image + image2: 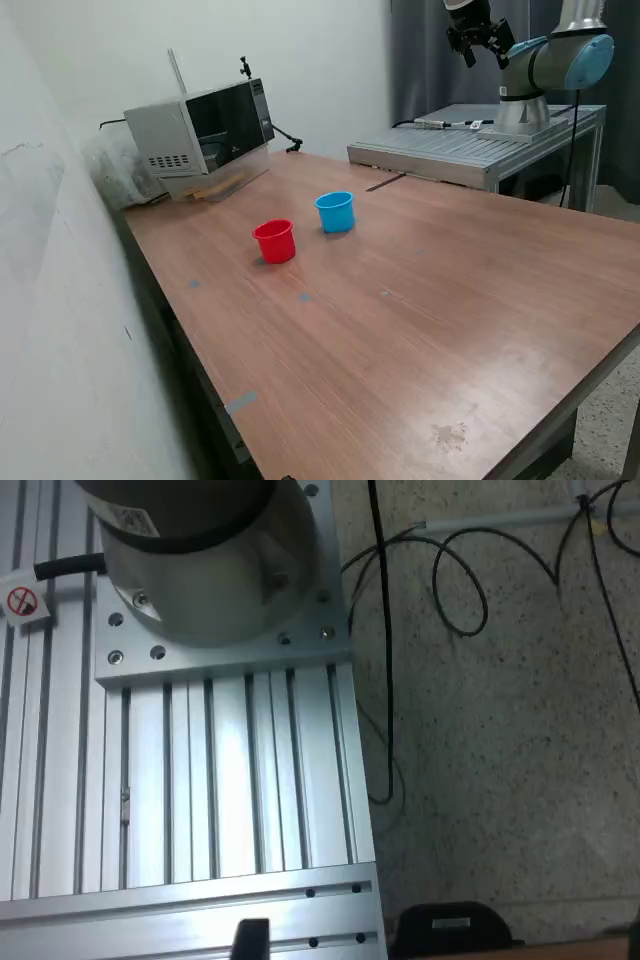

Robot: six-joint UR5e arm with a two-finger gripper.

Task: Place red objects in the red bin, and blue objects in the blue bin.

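Note:
The red bin and the blue bin stand upright side by side on the wooden table, the blue one toward the exterior view's right. No red objects or blue objects show in either view. My gripper hangs high at the exterior view's far upper right, well away from both bins, above the arm's metal base plate. Its two dark fingers stand apart with nothing between them. The wrist view looks down on the arm's base, the ribbed aluminium plate and the floor.
A grey microwave stands at the table's far corner by the wall, with a plastic bag beside it. Cables lie on the speckled floor next to the metal plate. A cable runs behind the microwave.

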